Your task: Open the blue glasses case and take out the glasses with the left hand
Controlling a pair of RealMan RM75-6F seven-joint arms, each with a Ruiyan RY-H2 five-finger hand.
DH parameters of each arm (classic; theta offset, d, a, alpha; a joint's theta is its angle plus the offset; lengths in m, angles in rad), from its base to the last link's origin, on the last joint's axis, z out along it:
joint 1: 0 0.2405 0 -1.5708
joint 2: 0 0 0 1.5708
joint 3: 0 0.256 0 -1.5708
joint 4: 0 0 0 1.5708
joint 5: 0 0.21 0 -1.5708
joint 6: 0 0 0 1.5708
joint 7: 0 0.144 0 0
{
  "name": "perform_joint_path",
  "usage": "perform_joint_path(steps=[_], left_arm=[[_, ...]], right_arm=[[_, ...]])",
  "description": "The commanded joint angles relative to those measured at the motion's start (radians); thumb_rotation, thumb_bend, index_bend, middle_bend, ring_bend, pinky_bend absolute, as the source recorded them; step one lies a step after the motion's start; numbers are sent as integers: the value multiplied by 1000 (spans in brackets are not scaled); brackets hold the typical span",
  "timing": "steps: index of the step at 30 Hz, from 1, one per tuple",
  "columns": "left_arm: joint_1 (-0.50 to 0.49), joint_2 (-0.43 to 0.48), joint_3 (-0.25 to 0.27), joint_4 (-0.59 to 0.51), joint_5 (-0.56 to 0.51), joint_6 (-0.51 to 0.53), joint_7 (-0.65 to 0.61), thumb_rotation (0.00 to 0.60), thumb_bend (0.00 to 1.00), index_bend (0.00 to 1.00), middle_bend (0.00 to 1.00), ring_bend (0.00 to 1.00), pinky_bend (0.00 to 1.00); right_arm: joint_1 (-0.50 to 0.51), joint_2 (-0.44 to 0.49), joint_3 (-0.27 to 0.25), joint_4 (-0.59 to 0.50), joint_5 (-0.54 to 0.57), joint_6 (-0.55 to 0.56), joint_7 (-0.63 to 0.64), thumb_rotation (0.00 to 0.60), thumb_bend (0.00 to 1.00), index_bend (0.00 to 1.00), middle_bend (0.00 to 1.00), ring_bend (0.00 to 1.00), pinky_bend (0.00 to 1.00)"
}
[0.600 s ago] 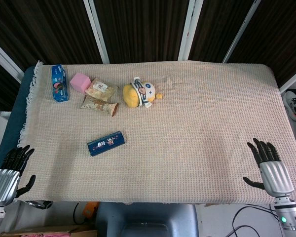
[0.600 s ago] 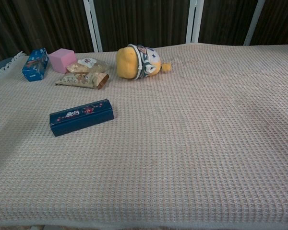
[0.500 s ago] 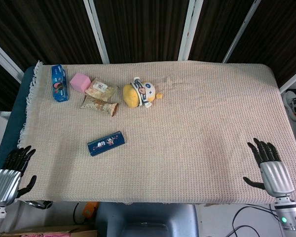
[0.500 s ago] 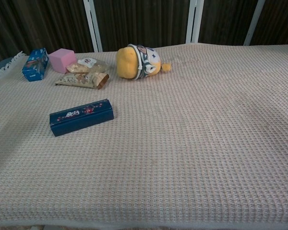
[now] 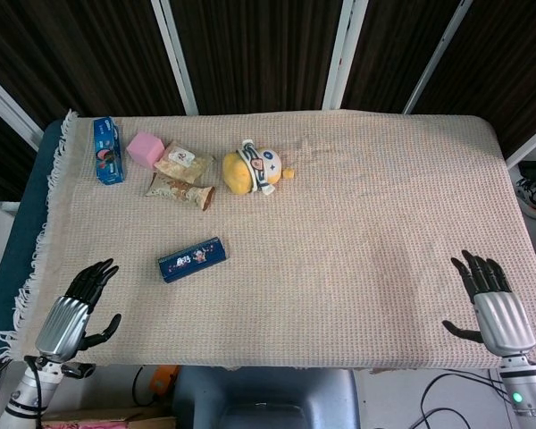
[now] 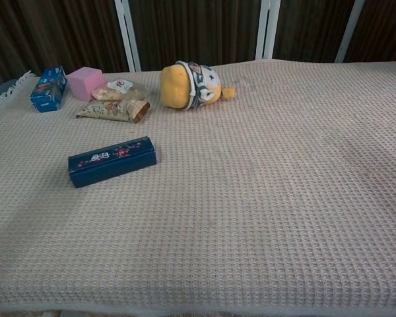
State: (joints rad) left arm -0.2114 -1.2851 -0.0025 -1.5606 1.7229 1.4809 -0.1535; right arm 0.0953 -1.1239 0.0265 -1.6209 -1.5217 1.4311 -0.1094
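The blue glasses case (image 5: 192, 259) (image 6: 111, 161) lies closed on the beige cloth, left of the middle, long side slanting slightly. My left hand (image 5: 72, 310) hovers over the near left corner of the table, fingers spread, holding nothing, well short of the case. At the near right edge my right hand (image 5: 491, 307) also has its fingers spread and is empty. Neither hand shows in the chest view. The glasses are hidden inside the case.
At the back left lie a blue box (image 5: 107, 149), a pink cube (image 5: 146, 148) and two snack packets (image 5: 180, 177). A yellow plush toy (image 5: 255, 168) sits behind the case. The cloth (image 5: 357, 223) covers most of the table.
My left hand has moved right and forward, from beside the table's left edge to over its near left corner. The right hand and the case have barely moved.
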Motion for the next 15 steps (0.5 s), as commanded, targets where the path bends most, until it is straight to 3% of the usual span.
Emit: perform_joint_path(steps=[1,7,12,15], left_arm=[[-28,-65,-38,-41,-22,-21,119,600,364,82,14,0,132],[-64,-98,-65,-86,-87,-101,194,600,372,100,28,4,147],[-155,-221,-171,-52,-299,-253,433,600,374,121,40,10,154],[-186,-244,-200,-52,-396,-299,523,600,374,139,44,13,147]], right_arm=[[-1,-1,-3,-1,-1,-2,-4,600,196,0,0,0,9],[2,-5,-4,0,-3,-8,-10,600,196,0,0,0,9],[17,-13,8,-1,30,-41,-21,600,196,0,0,0,9],[20,-13,12,-1,40,-45,-24,600,196,0,0,0,9]])
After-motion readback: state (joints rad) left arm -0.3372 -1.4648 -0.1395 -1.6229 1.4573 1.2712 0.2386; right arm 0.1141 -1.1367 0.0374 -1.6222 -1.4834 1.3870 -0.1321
